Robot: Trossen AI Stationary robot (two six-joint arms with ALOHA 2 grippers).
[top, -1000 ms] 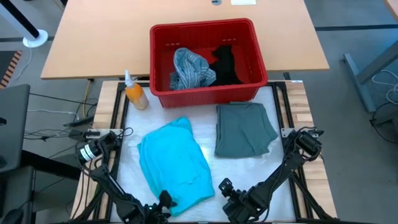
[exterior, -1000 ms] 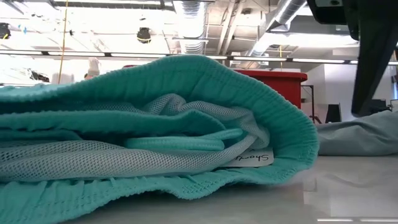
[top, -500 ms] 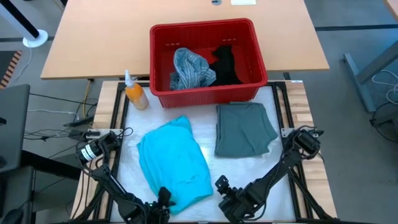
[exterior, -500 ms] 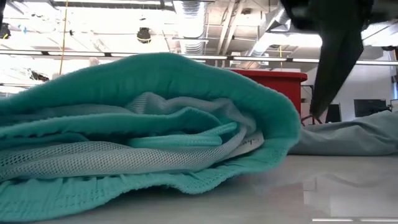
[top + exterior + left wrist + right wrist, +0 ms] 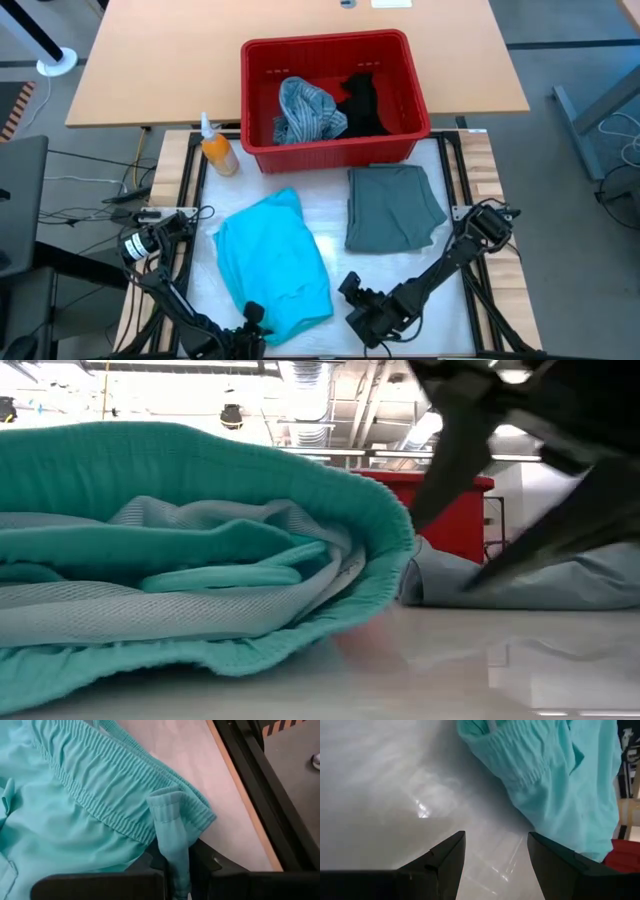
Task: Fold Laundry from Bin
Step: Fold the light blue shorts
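Observation:
A bright turquoise garment (image 5: 272, 262) with an elastic waistband lies folded on the white table cover, at the left of the middle. My left gripper (image 5: 250, 318) is at its near edge, shut on a bunch of the waistband. My right gripper (image 5: 350, 290) hovers open just right of that garment (image 5: 555, 780), above bare table, touching nothing. A grey-green garment (image 5: 393, 207) lies folded to the right. The red bin (image 5: 405, 60) at the far side holds a blue-grey striped shirt (image 5: 303, 108) and a black garment (image 5: 362, 103). My left gripper pinches a raised fold of the turquoise garment's ribbed waistband (image 5: 172, 827) between its two fingers, at the garment's near edge. The fingers come slanting down from the table's near side. The fold stands up between them, and the garment otherwise lies flat on the table.
An orange spray bottle (image 5: 215, 148) stands left of the bin. Black frame rails (image 5: 190, 190) run along both sides of the table cover. Bare cover lies between the two folded garments and in front of the grey-green one.
My left gripper has shut on the waistband and rolled, and the turquoise garment's near end has slid a little toward the table's left edge. My right gripper has gone toward the turquoise garment, to the left and a little toward the far side, staying open.

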